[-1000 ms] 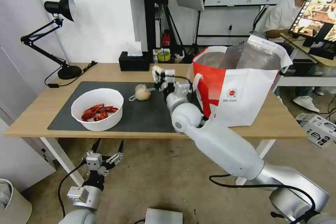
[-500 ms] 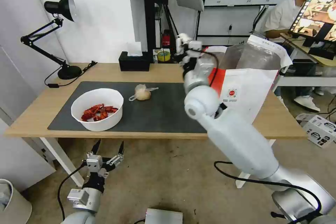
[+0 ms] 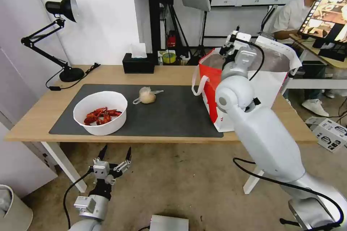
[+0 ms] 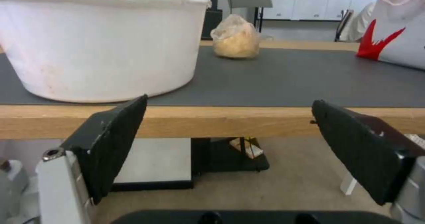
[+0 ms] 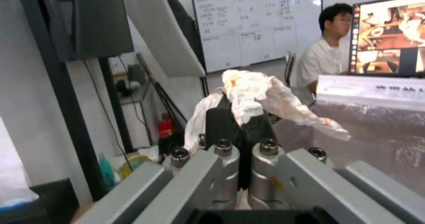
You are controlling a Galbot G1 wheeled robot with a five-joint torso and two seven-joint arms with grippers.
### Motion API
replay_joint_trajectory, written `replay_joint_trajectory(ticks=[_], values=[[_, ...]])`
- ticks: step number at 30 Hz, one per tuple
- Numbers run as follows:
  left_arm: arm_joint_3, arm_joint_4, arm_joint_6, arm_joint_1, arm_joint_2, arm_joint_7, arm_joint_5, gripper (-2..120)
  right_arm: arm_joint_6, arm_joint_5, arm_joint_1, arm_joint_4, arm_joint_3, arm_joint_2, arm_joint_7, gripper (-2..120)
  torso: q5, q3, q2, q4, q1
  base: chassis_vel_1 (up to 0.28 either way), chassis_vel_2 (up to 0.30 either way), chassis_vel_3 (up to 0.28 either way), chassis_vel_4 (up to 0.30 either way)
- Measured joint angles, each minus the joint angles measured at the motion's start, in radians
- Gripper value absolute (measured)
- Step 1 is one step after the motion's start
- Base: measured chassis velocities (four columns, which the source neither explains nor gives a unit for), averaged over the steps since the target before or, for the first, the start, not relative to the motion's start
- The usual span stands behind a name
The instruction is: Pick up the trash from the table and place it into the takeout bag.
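Note:
My right gripper (image 3: 234,40) hangs over the open top of the takeout bag (image 3: 273,83), a white tote with red panels at the right end of the table (image 3: 108,74). In the right wrist view the right gripper (image 5: 241,117) is shut on the crumpled white tissue (image 5: 265,98), with the bag's foil lining (image 5: 376,137) just behind it. The white bowl of crayfish shells (image 3: 101,112) and the small knotted bag (image 3: 147,95) rest on the dark mat (image 3: 173,115). My left gripper (image 3: 114,155) is open, low in front of the table edge and level with the bowl (image 4: 102,44).
A black desk lamp (image 3: 61,36) stands at the table's back left, with a black tissue box (image 3: 138,64) along the back edge and a tape roll (image 3: 168,57) behind the table. A white bin (image 3: 11,205) and a carton (image 3: 327,133) sit on the floor.
My right arm has swung up and to the right, from the mat beside the knotted bag to above the takeout bag's opening, carrying the tissue. The left arm has barely moved.

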Motion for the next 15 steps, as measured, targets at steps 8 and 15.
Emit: replay_joint_trajectory(ticks=[8, 15], values=[[-0.001, 0.002, 0.0, -0.001, 0.001, 0.0, 0.001, 100, -0.002, 0.016, -0.011, 0.003, 0.011, 0.001, -0.001, 21, -0.0001, 0.0, 0.0, 0.0001, 0.0, 0.0, 0.0, 0.0, 0.0], [-0.001, 0.003, 0.0, -0.005, 0.001, 0.0, 0.001, 100, -0.002, 0.026, -0.014, 0.003, 0.014, 0.002, -0.001, 48, -0.0001, 0.0, 0.0, 0.0001, 0.0, 0.0, 0.0, 0.0, 0.0]])
